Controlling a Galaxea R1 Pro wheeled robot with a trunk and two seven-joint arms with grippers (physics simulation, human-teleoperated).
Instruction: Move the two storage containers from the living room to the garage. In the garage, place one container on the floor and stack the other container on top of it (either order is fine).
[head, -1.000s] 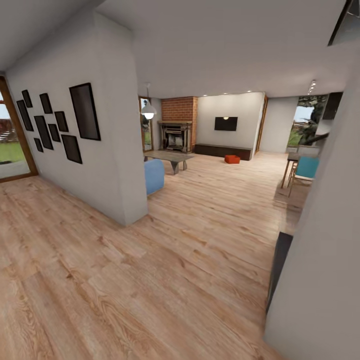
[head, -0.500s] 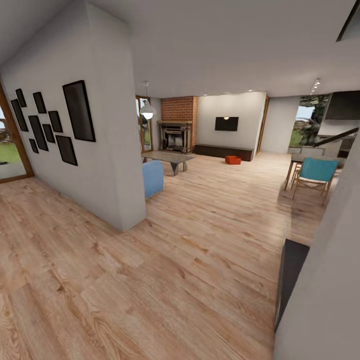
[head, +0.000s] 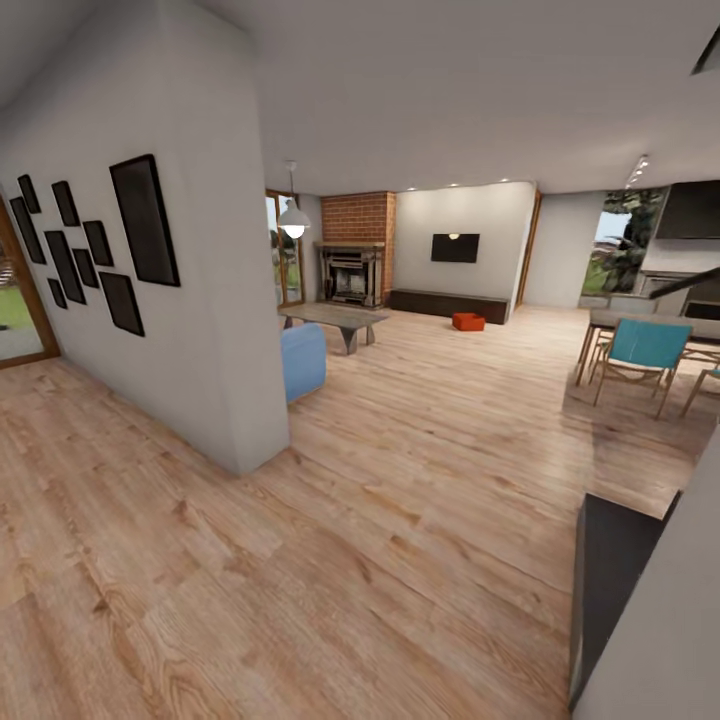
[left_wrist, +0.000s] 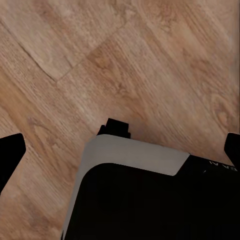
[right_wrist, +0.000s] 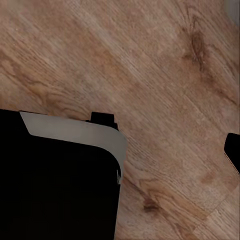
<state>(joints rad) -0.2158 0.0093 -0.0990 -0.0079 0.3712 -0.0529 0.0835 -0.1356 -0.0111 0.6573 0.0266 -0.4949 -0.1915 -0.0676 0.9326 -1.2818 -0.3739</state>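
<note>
1. The living room (head: 440, 400) opens ahead over its wood plank floor (head: 330, 560); a white partition wall (head: 200, 300) stands at my left.
2. At the far end, a brick fireplace (head: 356, 245), wall TV (head: 455, 248) and long dark cabinet (head: 448, 303).
3. One storage container (head: 467, 321) sits on the floor just before that cabinet, well ahead, slightly right; its long axis seems crosswise, too small to confirm.
4. Neither arm looks nearer; whether my jaws are spread or pressed together, I cannot tell.
</note>
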